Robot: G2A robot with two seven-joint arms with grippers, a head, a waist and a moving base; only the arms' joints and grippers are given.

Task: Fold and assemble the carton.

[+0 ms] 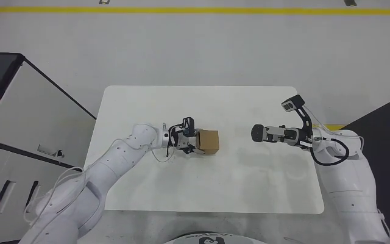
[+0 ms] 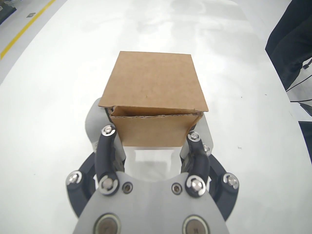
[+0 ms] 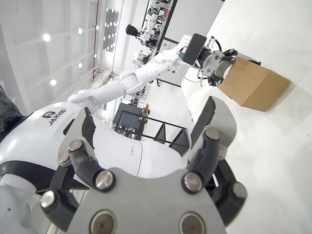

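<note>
My left pincer clasps one end of the brown cardboard carton on the white worktop; my right pincer, spread wide, faces the other end.

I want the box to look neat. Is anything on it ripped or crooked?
Yes. The carton has a ragged, torn edge along the top of its end flap, at the end held by the left gripper. Both corners there look crumpled. Its other visible faces look smooth.
</note>
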